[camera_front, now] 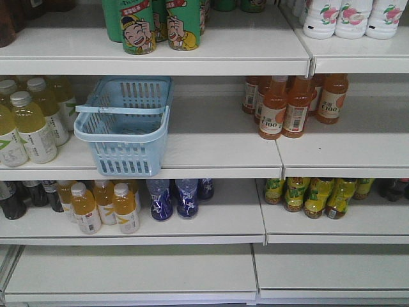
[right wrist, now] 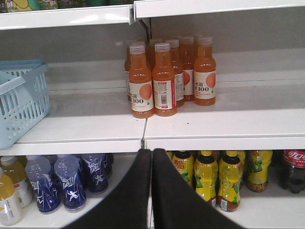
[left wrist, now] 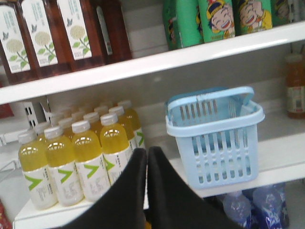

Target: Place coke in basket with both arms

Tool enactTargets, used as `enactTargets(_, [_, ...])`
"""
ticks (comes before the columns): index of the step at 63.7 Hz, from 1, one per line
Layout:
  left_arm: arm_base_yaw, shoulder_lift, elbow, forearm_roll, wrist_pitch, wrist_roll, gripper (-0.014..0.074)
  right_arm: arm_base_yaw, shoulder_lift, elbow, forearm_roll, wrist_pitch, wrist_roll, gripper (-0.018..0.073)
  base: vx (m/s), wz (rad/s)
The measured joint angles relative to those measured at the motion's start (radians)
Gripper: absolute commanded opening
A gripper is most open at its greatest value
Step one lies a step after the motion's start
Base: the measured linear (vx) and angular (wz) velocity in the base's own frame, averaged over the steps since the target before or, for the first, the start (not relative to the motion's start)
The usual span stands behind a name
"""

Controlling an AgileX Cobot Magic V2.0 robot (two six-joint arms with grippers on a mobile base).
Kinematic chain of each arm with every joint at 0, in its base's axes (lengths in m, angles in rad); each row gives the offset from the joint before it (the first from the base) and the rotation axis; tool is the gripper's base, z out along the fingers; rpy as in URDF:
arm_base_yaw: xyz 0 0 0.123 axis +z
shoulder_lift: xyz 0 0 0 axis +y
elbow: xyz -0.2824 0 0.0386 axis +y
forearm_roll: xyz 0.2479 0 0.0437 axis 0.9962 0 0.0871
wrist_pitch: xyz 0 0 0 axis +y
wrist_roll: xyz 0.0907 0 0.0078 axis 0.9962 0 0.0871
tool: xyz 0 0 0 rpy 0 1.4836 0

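The light blue slotted basket (camera_front: 128,157) stands on the middle shelf, left of centre, with nothing showing inside it. It also appears in the left wrist view as the basket (left wrist: 219,152) to the right of my fingers, and at the left edge of the right wrist view as the basket (right wrist: 21,105). The coke is on the lower shelf, at the right edge of the right wrist view. My left gripper (left wrist: 147,150) is shut with nothing in it, low in front of the shelf edge. My right gripper (right wrist: 151,151) is shut and empty too, below the shelf joint. Neither arm shows in the front view.
Yellow drink bottles (camera_front: 29,125) crowd the shelf left of the basket. Orange juice bottles (camera_front: 284,105) stand to its right. Green cartoon cans (camera_front: 137,25) sit on the top shelf. Blue bottles (camera_front: 172,198) and yellow-green bottles (camera_front: 316,195) fill the lower shelf. A dark cola bottle (right wrist: 293,169) is at far right.
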Motion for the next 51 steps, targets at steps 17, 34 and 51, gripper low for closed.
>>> enactTargets(17, [0.0, 0.073, -0.191, -0.047, 0.137, -0.046, -0.0006, 0.0, 0.0, 0.0, 0.0, 0.0, 0.0, -0.0009, 0.0, 0.0])
enactTargets(34, [0.0, 0.414, -0.442, -0.05, 0.297, -0.034, -0.0006, 0.0, 0.0, 0.0, 0.0, 0.0, 0.0, -0.0009, 0.0, 0.0])
enactTargets(51, [0.0, 0.63, -0.477, -0.083, 0.292, -0.029, -0.0003, 0.0, 0.0, 0.0, 0.0, 0.0, 0.0, -0.0009, 0.0, 0.0])
